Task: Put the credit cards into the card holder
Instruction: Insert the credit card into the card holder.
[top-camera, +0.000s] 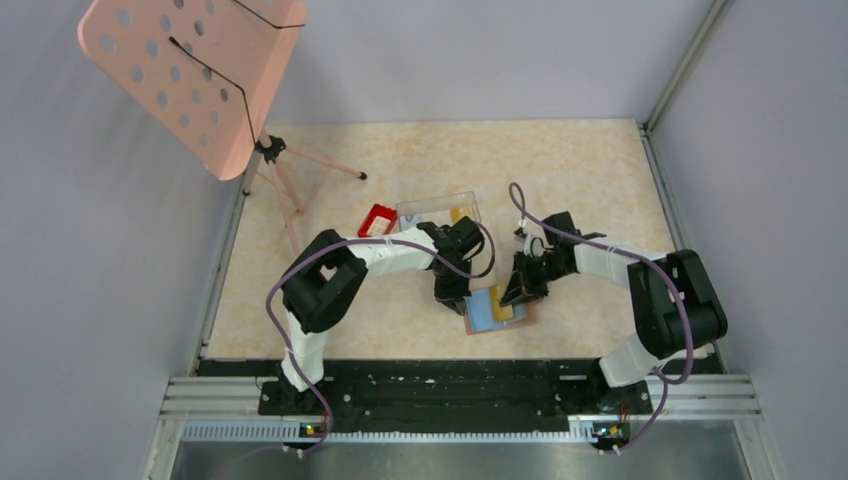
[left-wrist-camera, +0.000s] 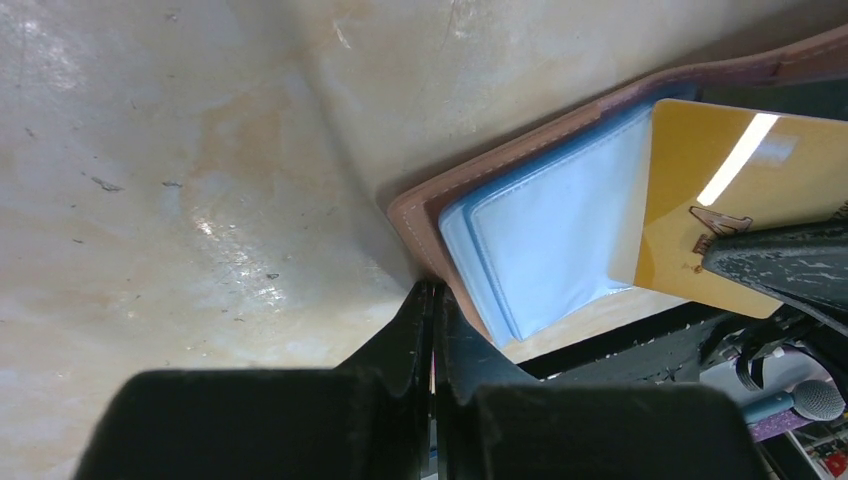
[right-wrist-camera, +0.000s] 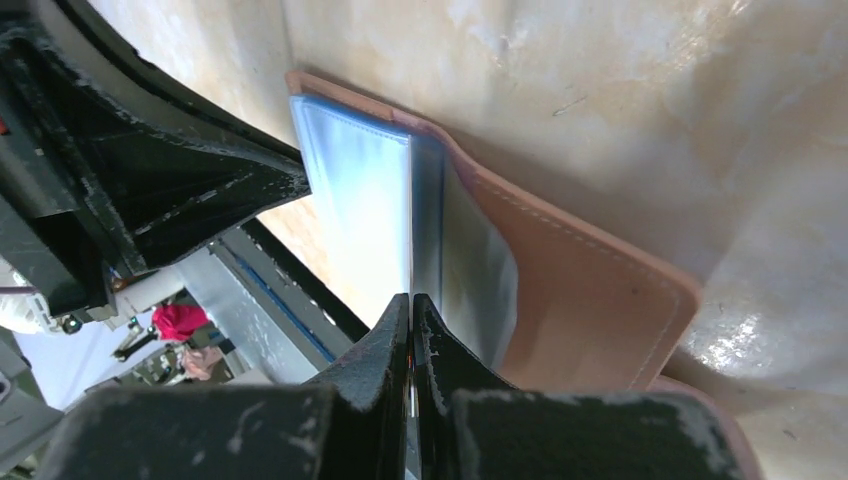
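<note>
Now the card holder (top-camera: 482, 314) lies open on the surface (top-camera: 560, 170), a little in front of the middle, between the two gripper tips. Its blue lining faces up and its tan outside shows only as a thin rim around it.

A yellow card (left-wrist-camera: 720, 190) lies slanted over the right half of the lining. One of its long edges meets the pale blue pocket; whether it has gone under the pocket I cannot tell.

The right gripper (right-wrist-camera: 411, 303) has its jaws pressed together. A thin edge runs straight out from between the fingertips down to the lining. From the left wrist view one of its black fingers lies across the near part of the yellow card, so it seems to pinch this card.

The left gripper (left-wrist-camera: 432, 300) is also closed, finger against finger, and nothing shows between them. Its tips stand at the left rim of the card holder, touching it or just beside it.

Farther back on the surface stands a clear plastic box (top-camera: 437, 210), with a small red tray (top-camera: 377, 220) just beside it on the left. A pink perforated stand (top-camera: 190, 80) rises at the far left corner.
</note>
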